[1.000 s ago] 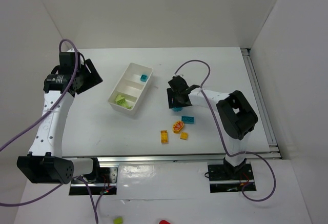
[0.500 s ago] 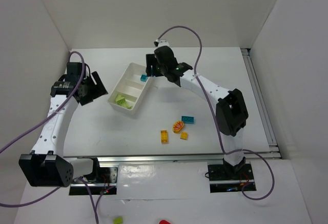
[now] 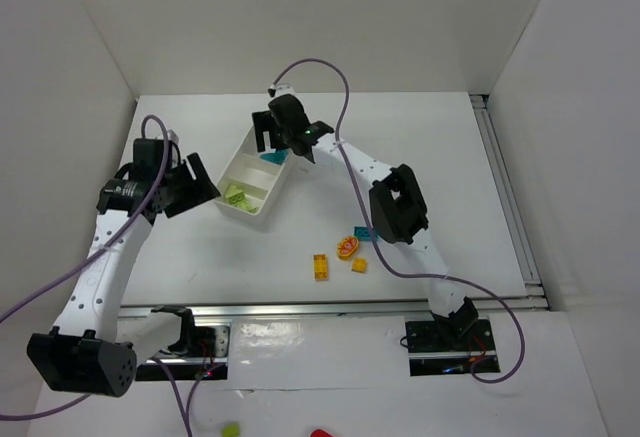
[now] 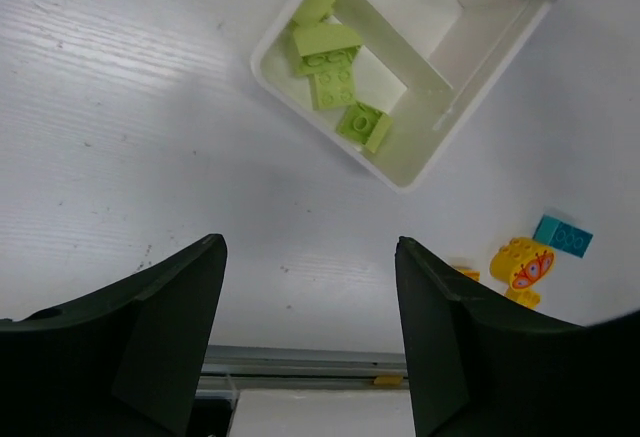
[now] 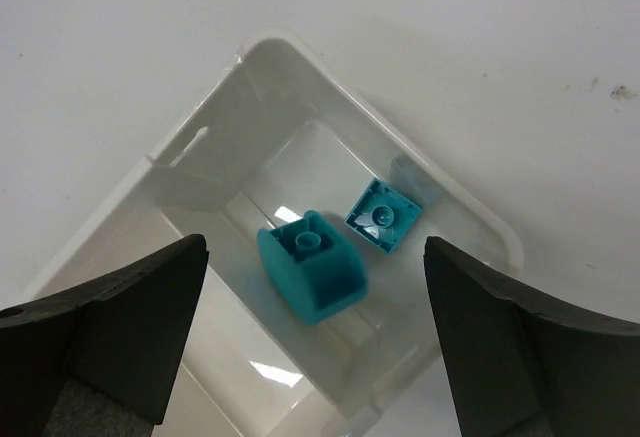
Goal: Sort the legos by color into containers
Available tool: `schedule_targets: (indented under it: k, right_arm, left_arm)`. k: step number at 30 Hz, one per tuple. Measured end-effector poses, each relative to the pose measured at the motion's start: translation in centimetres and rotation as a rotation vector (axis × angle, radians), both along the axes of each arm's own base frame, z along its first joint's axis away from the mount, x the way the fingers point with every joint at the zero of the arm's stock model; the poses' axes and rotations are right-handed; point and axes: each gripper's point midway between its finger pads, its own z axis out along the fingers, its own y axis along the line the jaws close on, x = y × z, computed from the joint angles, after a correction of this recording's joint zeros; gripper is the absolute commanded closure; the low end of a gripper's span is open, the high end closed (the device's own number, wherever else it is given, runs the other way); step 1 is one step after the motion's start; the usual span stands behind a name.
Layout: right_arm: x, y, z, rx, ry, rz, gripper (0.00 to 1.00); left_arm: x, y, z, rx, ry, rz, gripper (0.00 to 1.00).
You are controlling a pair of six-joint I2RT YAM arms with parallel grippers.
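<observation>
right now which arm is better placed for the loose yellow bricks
Probably the right: the right hand hangs open over the tray, and the yellow bricks lie on its side. The left hand, also open, sits beyond the tray.

We see a white counter [image 3: 440, 137] boxed in by plain white walls [image 3: 320, 17] at the back and both sides, an aluminium rail [image 3: 330, 307] along its near edge and another down its right edge, all evenly lit.

Bright, even light from overhead, with soft shadows.
The white tabletop [image 3: 450, 137] is evenly lit; small glare patches sit on the glossy tray [image 5: 340, 107] floor (right wrist view), and the dark fingers [image 4: 160, 337] close to the left wrist lens look soft-edged.
</observation>
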Motion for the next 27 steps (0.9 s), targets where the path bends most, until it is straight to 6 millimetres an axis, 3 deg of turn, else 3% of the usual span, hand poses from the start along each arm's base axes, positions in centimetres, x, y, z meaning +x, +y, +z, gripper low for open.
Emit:
schedule_targets:
  k: [4, 6, 8, 11, 13, 15, 16, 18, 20, 23, 27]
  right_arm:
    - [0.1, -1.0, 1.9, -0.008, -0.033, -0.03, 0.05]
    - [-0.7, -3.0, 3.7, -0.021, -0.042, -0.063, 0.07]
    - [-2.5, -6.2, 5.5, -0.028, -0.052, -0.104, 0.07]
    - [-5.1, -13.4, 9.1, 0.0, -0.075, -0.212, 0.07]
    - [-6.7, -19.9, 11.0, 0.032, -0.087, -0.331, 0.07]
    - [-8.0, -26.3, 11.6, 0.057, -0.098, -0.468, 0.07]
    - [-8.9, -29.1, 11.4, 0.058, -0.094, -0.532, 0.07]
    - [-11.1, -32.5, 9.6, 0.056, -0.055, -0.604, 0.06]
    - [-13.3, -33.4, 6.9, 0.036, 0.02, -0.613, 0.06]
    - [-16.4, -33.8, 3.0, 0.01, 0.142, -0.601, 0.06]
    - [-19.6, -34.4, 0.7, 0.003, 0.237, -0.597, 0.06]
  left_arm:
    - [-0.8, -2.6, -0.4, -0.006, 0.011, -0.097, 0.27]
    - [-1.3, -4.1, -0.9, -0.008, 0.03, -0.155, 0.27]
    - [-1.8, -6.2, -1.5, -0.007, 0.056, -0.232, 0.28]
    - [-2.7, -9.3, -2.7, 0.008, 0.101, -0.348, 0.26]
    - [-3.3, -11.7, -4.1, 0.037, 0.148, -0.433, 0.23]
    - [-4.2, -14.6, -5.6, 0.062, 0.196, -0.532, 0.17]
    - [-4.6, -15.9, -6.4, 0.075, 0.22, -0.572, 0.16]
    - [-5.1, -18.3, -7.8, 0.088, 0.261, -0.623, 0.12]
    - [-6.0, -20.7, -10.1, 0.113, 0.319, -0.673, 0.11]
    - [-6.8, -22.1, -12.4, 0.13, 0.375, -0.691, 0.12]
    - [-7.8, -23.9, -14.1, 0.133, 0.402, -0.714, 0.15]
